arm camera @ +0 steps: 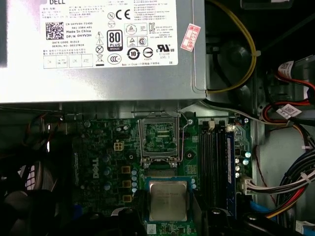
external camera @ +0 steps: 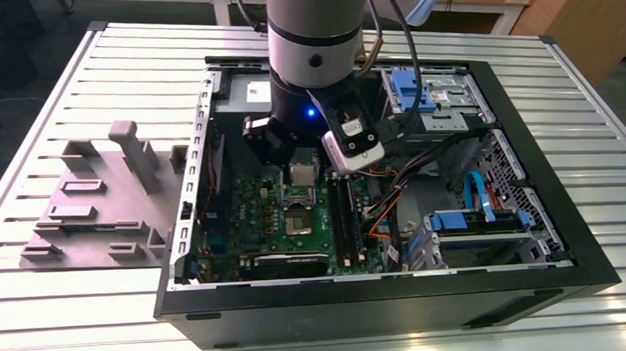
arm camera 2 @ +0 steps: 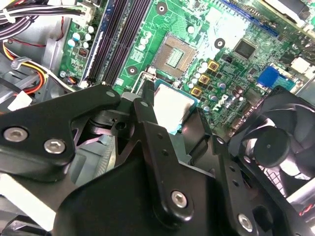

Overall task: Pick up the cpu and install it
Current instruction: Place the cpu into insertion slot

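My pincer (arm camera 2: 173, 109) is clamped on the cpu (arm camera 2: 172, 104), with its black fingers (arm camera 2: 145, 101) pressing two opposite edges and the chip held clear of the green motherboard (arm camera 2: 231, 73). In the first wrist view the cpu (arm camera: 168, 199) is a small flat square with a dull silvery metal top and a thin pale blue-green rim, just beside the dark metal-framed socket (arm camera: 158, 137) and not in it. In the exterior view the cpu (external camera: 303, 174) sits near the middle of the frame, inside the open computer case (external camera: 565, 237).
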You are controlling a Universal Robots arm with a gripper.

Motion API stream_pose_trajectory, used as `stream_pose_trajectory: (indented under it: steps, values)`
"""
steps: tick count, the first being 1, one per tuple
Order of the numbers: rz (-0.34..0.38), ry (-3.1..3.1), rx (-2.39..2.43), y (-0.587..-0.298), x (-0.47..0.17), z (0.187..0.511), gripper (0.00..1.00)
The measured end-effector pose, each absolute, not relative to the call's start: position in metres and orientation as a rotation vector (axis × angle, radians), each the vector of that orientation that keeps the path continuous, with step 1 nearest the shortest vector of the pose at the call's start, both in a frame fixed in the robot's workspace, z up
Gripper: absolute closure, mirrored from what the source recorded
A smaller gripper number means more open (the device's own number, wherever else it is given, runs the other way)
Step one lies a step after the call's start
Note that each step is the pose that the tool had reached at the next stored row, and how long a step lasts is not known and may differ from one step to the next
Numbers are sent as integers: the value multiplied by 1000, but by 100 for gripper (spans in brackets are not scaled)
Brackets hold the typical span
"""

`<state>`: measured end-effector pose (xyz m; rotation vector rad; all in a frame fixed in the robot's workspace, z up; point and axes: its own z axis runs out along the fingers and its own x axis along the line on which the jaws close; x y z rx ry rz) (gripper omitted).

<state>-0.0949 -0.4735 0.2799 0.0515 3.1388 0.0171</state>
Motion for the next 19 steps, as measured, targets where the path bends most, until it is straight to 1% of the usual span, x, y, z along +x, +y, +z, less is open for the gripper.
stream_pose_trajectory:
  steps: [19]
  values:
    - [16, 3139, 51, -477, -95, 276, 53]
